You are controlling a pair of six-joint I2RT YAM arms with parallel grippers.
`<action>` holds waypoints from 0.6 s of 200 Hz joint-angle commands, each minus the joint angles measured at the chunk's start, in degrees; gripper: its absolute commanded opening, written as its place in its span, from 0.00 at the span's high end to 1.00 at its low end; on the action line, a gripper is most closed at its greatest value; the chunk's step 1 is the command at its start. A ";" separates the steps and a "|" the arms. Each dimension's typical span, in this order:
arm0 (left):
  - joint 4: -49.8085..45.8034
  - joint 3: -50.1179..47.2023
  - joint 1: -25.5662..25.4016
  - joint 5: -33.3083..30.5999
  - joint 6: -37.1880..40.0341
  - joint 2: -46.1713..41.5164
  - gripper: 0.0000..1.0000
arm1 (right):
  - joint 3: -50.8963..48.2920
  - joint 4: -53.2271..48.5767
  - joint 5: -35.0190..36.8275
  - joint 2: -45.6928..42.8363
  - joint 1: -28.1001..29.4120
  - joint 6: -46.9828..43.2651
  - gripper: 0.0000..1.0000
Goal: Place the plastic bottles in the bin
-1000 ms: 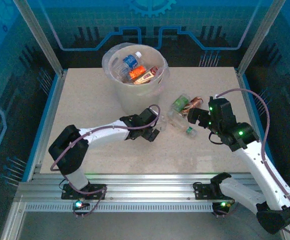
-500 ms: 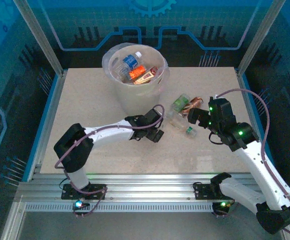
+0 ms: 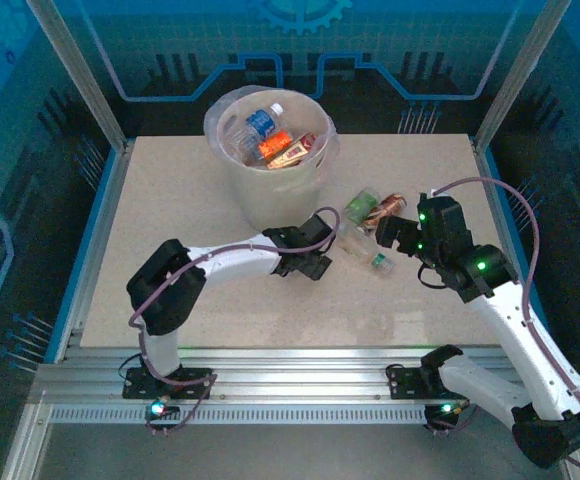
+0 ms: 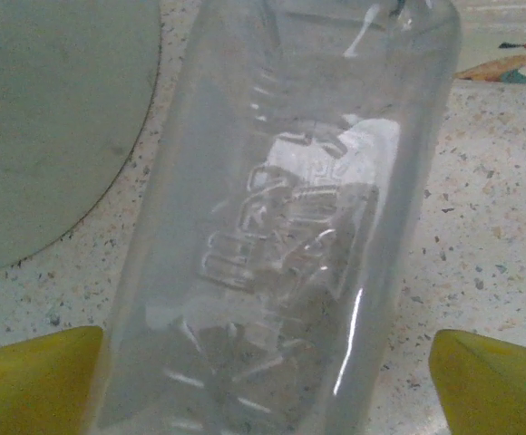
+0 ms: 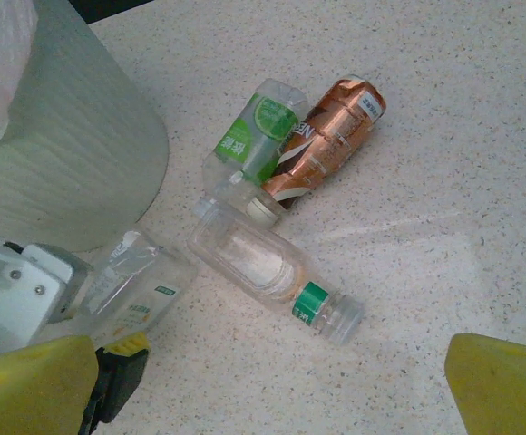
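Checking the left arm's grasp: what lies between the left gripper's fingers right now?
A clear bottle lying on the table sits between the open left gripper's yellow fingers, in the left wrist view.

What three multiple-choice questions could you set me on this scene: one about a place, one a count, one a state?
1. Where does the copper-labelled bottle lie? A on the table, beside the green-labelled bottle; B on the floor; C atop a robot arm.
2. How many bottles lie on the table outside the bin? A one; B eight; C four.
3. How do the left jaws stand? A shut on nothing; B open, either side of a clear bottle; C lifting a bottle high.
Answers: 1 A, they lie side by side; 2 C, those two, a green-banded clear bottle and the one at the jaws; 3 B, a yellow fingertip shows on each side of it.
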 commanded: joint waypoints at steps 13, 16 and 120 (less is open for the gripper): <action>-1.27 1.38 -0.16 -0.55 0.32 1.48 0.17 | -0.43 -0.20 0.04 -0.06 -1.33 -0.22 0.00; -1.30 1.36 -0.16 -0.55 0.31 1.52 0.18 | -0.39 -0.17 -0.04 -0.06 -1.36 -0.15 0.00; -3.46 -0.59 -2.11 0.64 0.13 -5.01 0.57 | -1.46 0.02 -0.14 -0.94 -1.66 0.31 0.00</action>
